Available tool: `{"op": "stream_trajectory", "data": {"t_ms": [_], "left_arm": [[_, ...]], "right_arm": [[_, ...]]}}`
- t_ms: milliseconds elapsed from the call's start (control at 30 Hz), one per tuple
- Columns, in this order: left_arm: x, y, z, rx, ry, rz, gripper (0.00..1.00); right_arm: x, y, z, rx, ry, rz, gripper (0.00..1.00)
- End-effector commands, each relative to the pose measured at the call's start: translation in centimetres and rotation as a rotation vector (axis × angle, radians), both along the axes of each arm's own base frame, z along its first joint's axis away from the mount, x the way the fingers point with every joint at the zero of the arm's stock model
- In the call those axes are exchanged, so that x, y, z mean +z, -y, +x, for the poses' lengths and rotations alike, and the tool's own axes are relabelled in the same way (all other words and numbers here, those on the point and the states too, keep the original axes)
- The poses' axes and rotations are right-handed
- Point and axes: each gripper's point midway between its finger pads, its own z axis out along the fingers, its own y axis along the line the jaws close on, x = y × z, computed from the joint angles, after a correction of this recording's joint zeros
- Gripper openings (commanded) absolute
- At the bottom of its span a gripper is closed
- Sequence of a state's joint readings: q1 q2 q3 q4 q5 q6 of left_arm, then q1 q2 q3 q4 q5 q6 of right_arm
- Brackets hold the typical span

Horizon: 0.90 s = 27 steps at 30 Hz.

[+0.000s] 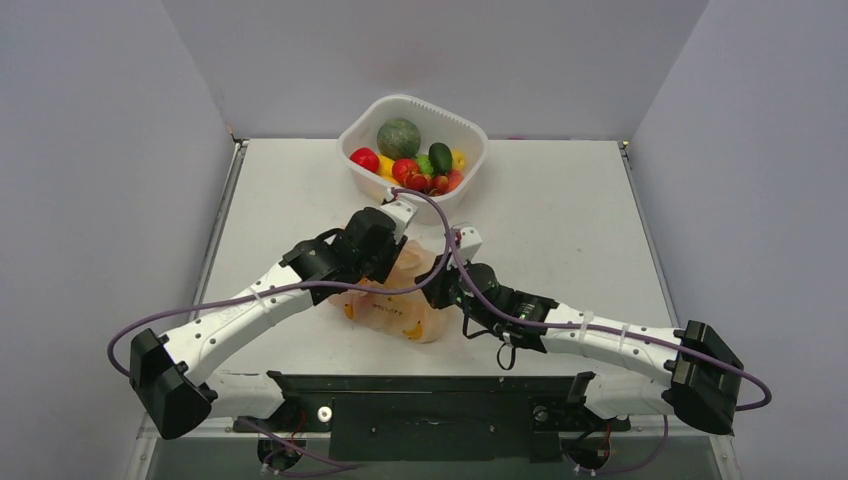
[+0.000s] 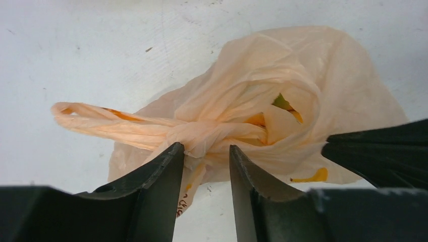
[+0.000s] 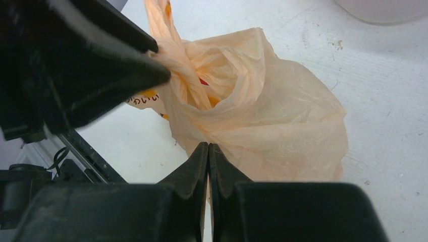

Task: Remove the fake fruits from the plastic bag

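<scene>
- Table (image 1: 560,230): white. The bag (image 1: 400,312) lies mid-table between my two arms, apart from the tub (image 1: 470,130).
- Tub: white, at the far edge. It holds a dark melon (image 1: 398,137) and small loose fruit, so I judge it the drop-off.
- Bag: peach film, crumpled, with its handle (image 2: 101,121) twisted into a rope across the mouth. The step in hand, as I judge it, is opening that mouth. I should draw rope and body apart slowly and low, so the thin film does not tear and nothing rolls out.
- Left gripper (image 2: 207,148): my fingers are part-way apart, astride the twist, with no clamp that I can see. They should close on the rope itself, not on slack film.
- Right gripper (image 3: 208,146): my fingers are pressed together at the bag's right edge. Whether film is pinched, I cannot tell. It serves best as an anchor.
- Fruits (image 3: 203,81): inside the bag, mostly hidden.
- Top view alone: shows the tub and both arms, though the arms hide the mouth.
- Left wrist alone: shows the handle loop and a yellow-green sliver.
- Right wrist alone: shows a red piece and an orange one.
</scene>
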<state>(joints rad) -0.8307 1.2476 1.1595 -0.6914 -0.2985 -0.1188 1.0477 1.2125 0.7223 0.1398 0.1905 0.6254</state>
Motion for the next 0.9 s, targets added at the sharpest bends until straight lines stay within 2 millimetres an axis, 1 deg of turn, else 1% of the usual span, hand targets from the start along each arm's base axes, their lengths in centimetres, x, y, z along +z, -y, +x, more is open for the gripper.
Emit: {"op": "stream_trajectory", "data": {"t_ms": [0,33,67,100,167,200,233,267,300,333,367,400,433,467,500,533,567,600,633,667,767,867], "left_arm": [[-0.2,-1.8,1.9,0.125,0.072,0.075,0.21],[-0.4,-2.0,1.9,0.136,0.066,0.083,0.14],[-0.4,-2.2,1.9,0.166,0.061,0.071,0.03],[-0.4,-2.4,1.7,0.182,0.055,0.059,0.0],[-0.5,-2.6,1.3,0.225,0.024,-0.003,0.0],[-0.8,-2.2,0.9,0.241,-0.014,-0.061,0.0],[-0.6,-2.4,1.0,0.263,-0.025,-0.103,0.0],[-0.6,-1.9,0.4,0.271,-0.063,-0.178,0.0],[-0.6,-2.2,0.5,0.299,-0.078,-0.213,0.0],[-0.7,-2.1,0.0,0.334,-0.11,-0.282,0.0],[-0.7,-2.6,0.3,0.402,-0.127,-0.351,0.0],[-1.1,-2.6,-0.2,0.408,-0.16,-0.414,0.0],[-1.0,-2.6,-0.3,0.457,-0.22,-0.512,0.0],[-0.6,-3.6,0.2,0.494,-0.217,-0.583,0.0],[-0.3,-2.8,-0.4,0.475,-0.276,-0.664,0.0],[0.0,-3.6,0.0,0.5,-0.255,-0.715,0.0],[0.2,-3.8,0.0,0.52,-0.268,-0.752,0.0],[0.0,-4.9,0.2,0.561,-0.264,-0.772,0.0],[-0.6,-5.1,0.0,0.575,-0.293,-0.79,0.0],[-0.6,-6.0,0.3,0.603,-0.287,-0.809,0.0],[-1.3,-6.4,0.3,0.595,-0.289,-0.833,0.0],[-1.2,-7.2,0.6,0.588,-0.25,-0.834,0.0]], "right_arm": [[1.7,-0.4,-0.2,0.05,0.031,0.008,0.0],[1.3,-0.1,-0.3,0.052,0.023,-0.009,0.0],[0.9,0.2,-0.3,0.052,0.016,-0.021,0.0],[0.6,0.8,-0.2,0.042,0.006,-0.034,0.0],[-0.3,1.9,-0.1,0.023,-0.022,-0.046,0.0],[-0.3,2.3,0.0,0.02,-0.034,-0.038,0.0],[-0.8,2.6,-0.1,0.016,-0.055,-0.042,0.0],[-0.9,2.9,-0.2,0.015,-0.067,-0.039,0.0],[-1.1,3.0,-0.3,0.012,-0.081,-0.034,0.0],[-1.1,3.1,-0.5,0.015,-0.088,-0.024,0.0],[-1.7,3.4,-0.7,0.008,-0.114,-0.027,0.0],[-1.7,3.6,-0.9,0.002,-0.138,-0.015,0.0],[-2.1,3.8,-1.2,0.001,-0.154,-0.011,0.0],[-2.1,4.1,-1.2,-0.013,-0.174,-0.001,0.0],[-2.3,4.4,-1.1,-0.019,-0.189,0.003,0.0],[-2.6,4.6,-1.2,-0.025,-0.211,-0.002,0.0],[-2.7,5.0,-0.9,-0.037,-0.223,-0.002,0.0],[-3.0,5.2,-1.1,-0.037,-0.248,-0.005,0.0],[-3.2,5.5,-1.0,-0.042,-0.263,-0.001,0.0],[-3.6,5.9,-1.1,-0.051,-0.277,-0.001,0.0],[-4.4,7.0,-0.4,-0.086,-0.294,0.0,0.0],[-4.9,7.7,0.3,-0.1,-0.295,-0.019,0.0]]}}
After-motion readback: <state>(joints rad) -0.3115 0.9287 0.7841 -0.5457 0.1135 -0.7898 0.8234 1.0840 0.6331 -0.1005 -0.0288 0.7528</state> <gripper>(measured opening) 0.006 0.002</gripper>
